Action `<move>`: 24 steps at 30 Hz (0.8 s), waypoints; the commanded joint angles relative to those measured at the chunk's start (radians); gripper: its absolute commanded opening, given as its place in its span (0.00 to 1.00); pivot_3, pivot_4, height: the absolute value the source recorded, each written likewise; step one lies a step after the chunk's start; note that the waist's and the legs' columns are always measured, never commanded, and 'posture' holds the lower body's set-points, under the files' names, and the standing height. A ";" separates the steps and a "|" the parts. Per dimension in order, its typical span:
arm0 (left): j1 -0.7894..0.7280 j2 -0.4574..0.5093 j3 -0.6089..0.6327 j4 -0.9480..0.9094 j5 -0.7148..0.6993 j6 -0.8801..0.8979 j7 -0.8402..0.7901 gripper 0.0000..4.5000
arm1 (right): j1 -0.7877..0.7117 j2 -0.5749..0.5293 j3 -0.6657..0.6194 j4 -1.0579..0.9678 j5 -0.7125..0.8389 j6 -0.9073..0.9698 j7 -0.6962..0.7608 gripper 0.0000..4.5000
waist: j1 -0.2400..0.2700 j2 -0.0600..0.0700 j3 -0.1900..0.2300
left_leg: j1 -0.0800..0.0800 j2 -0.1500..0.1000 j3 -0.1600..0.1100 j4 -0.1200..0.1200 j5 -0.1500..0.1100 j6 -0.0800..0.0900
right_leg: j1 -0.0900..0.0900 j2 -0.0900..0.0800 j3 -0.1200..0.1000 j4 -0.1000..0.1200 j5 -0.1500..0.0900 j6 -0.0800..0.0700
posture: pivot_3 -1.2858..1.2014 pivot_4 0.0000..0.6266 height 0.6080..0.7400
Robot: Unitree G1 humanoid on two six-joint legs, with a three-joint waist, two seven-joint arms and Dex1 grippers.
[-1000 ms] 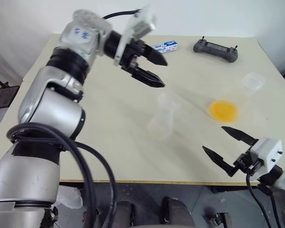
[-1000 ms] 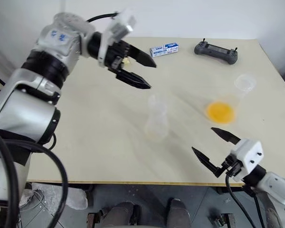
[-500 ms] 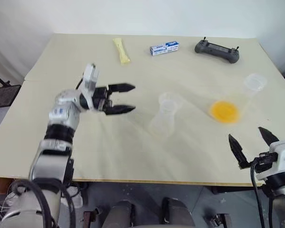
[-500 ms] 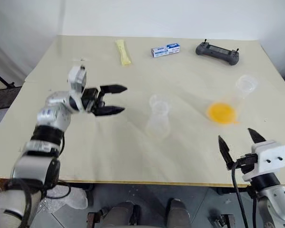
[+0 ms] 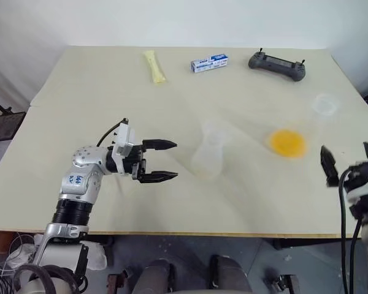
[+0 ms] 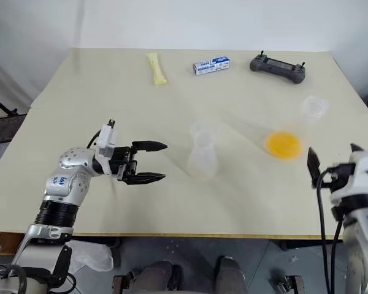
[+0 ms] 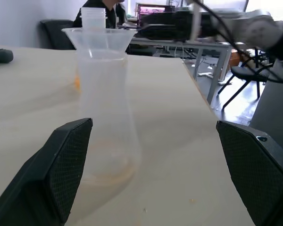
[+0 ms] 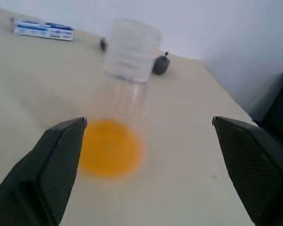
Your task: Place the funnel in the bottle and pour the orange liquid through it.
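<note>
Reaching level across the table (image 5: 80, 86) in the head view, the left gripper (image 5: 165, 161) stands spread and empty just short of the bottle (image 5: 208, 153), the funnel (image 7: 98, 36) already in its neck; the right gripper (image 5: 346, 160), equally spread and empty, is moving near the orange liquid (image 5: 288, 143). From the wrist views, steadying the bottle low and grasping the flask (image 8: 125, 94) below its neck looks wisest.

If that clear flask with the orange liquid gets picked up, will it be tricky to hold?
Probably light: the flask is thin clear plastic holding only a shallow layer of orange liquid. Its smooth tapering wall may slip. Its wide base should resist tipping, though the liquid could slosh.
</note>
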 commanded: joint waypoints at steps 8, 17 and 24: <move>0.097 0.015 0.054 -0.202 -0.051 0.089 0.092 0.99 | -0.241 -0.070 0.037 0.261 0.023 -0.028 0.100 1.00 | 0.004 0.000 0.000 | -0.001 0.000 -0.001 0.001 0.000 0.000 | 0.000 -0.001 0.000 0.000 0.000 0.000 | 0.52 0.24 1.00; 0.110 0.003 0.055 -0.250 -0.061 0.118 0.137 0.99 | -0.392 -0.087 0.077 0.455 0.001 -0.100 0.170 1.00 | 0.000 0.000 0.000 | -0.001 0.000 0.000 0.001 0.000 0.000 | 0.000 -0.001 -0.001 -0.001 0.000 0.000 | 0.52 0.24 1.00; 0.092 -0.003 0.051 -0.238 -0.060 0.115 0.148 0.99 | -0.496 -0.089 0.113 0.603 -0.026 -0.158 0.205 1.00 | -0.002 0.000 0.000 | -0.001 0.000 -0.001 0.001 0.000 0.000 | 0.000 0.000 -0.001 -0.001 0.000 0.000 | 0.52 0.24 1.00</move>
